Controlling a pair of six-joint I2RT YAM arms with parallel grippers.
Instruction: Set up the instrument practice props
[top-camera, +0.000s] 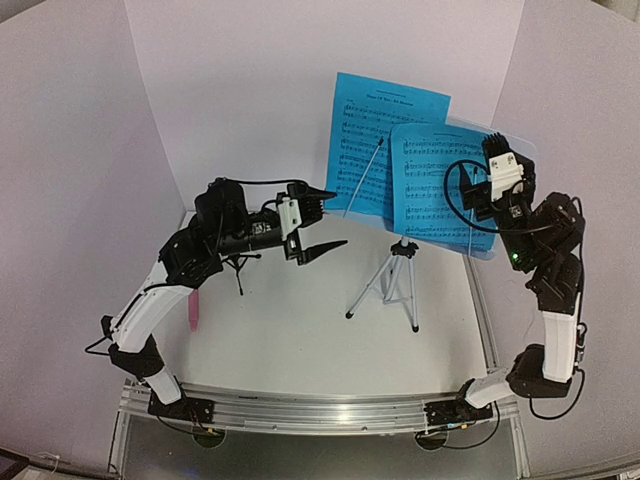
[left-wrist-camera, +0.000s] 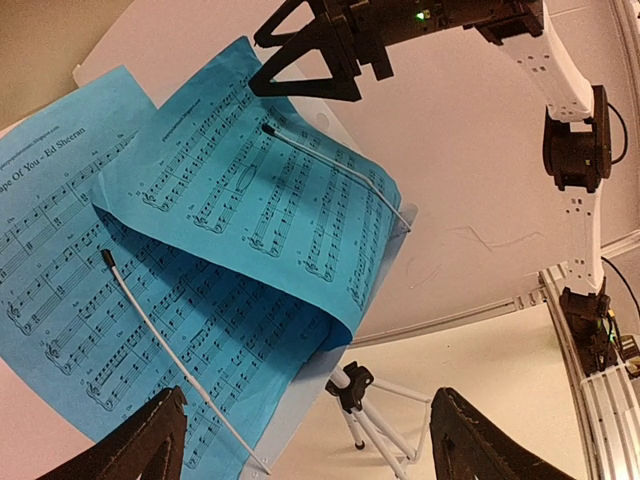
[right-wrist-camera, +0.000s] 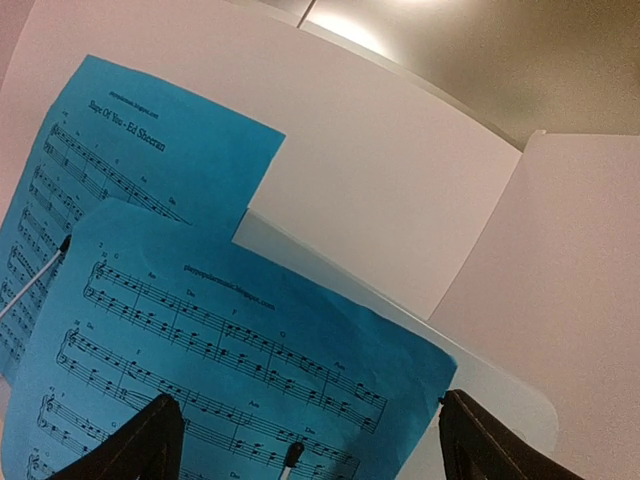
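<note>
The pale-blue music stand (top-camera: 478, 247) rests on silver tripod legs (top-camera: 388, 285) at the table's back middle. Two blue sheet-music pages lean on it: the left page (top-camera: 375, 130) behind, the right page (top-camera: 440, 185) overlapping it, its lower edge curling in the left wrist view (left-wrist-camera: 250, 200). Thin white wire arms (left-wrist-camera: 180, 360) lie across the pages. My left gripper (top-camera: 324, 221) hovers open, left of the stand, pointing at it. My right gripper (top-camera: 497, 146) is open at the right page's upper right corner (right-wrist-camera: 420, 360), holding nothing. The pink microphone (top-camera: 192, 310) lies beneath my left arm, near the small black tripod mount (top-camera: 237, 268).
White backdrop panels (top-camera: 250, 90) wall in the back and sides. An aluminium rail (top-camera: 320, 410) runs along the near edge and another rail (top-camera: 485, 320) up the right side. Cables loop around my right wrist (top-camera: 455, 195).
</note>
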